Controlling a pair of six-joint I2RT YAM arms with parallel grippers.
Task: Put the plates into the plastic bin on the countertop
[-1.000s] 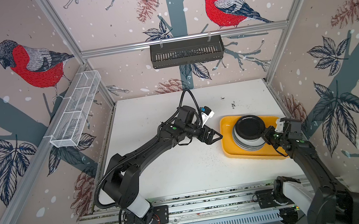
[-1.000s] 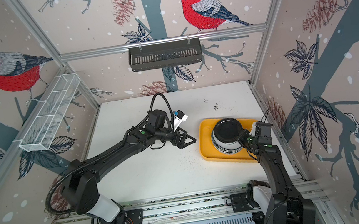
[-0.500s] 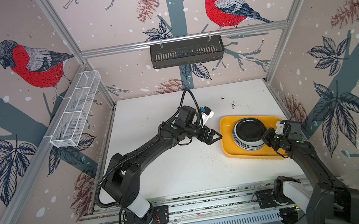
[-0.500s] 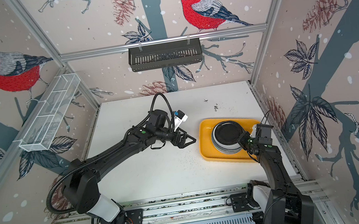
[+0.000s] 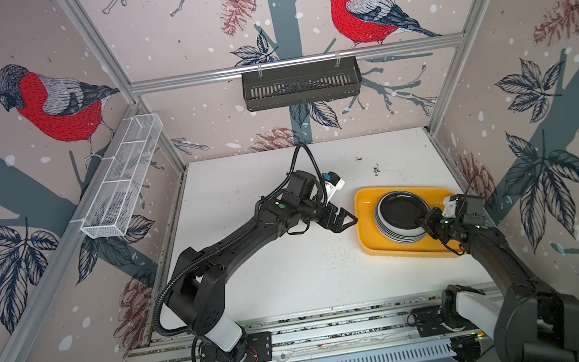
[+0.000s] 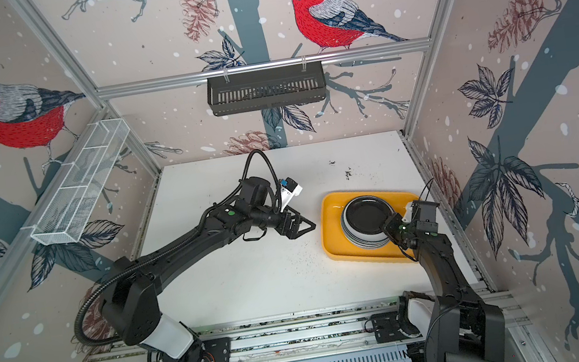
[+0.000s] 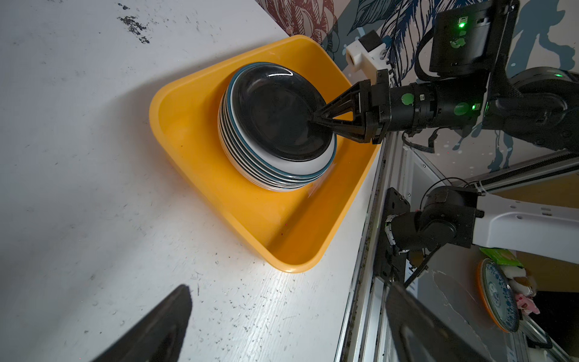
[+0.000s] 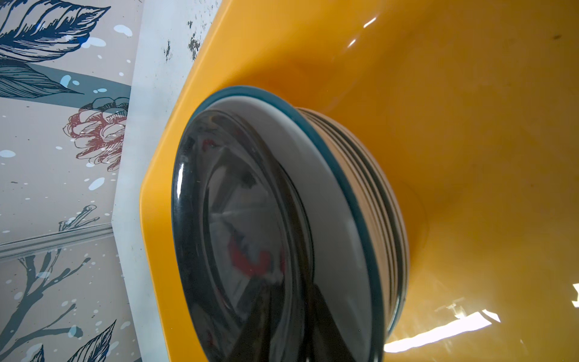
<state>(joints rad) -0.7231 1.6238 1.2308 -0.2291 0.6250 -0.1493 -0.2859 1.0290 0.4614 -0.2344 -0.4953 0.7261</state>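
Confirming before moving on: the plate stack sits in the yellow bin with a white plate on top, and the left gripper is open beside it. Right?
No: the top plate is black, not white, per the left wrist view. The stack is in the yellow bin; left gripper open beside it.

Plastic bin (image 7: 188, 125) glossy, smooth; black plate (image 7: 275, 116) glazed, mirror-shiny; countertop (image 7: 78, 156) matt, scuffed, speckled.
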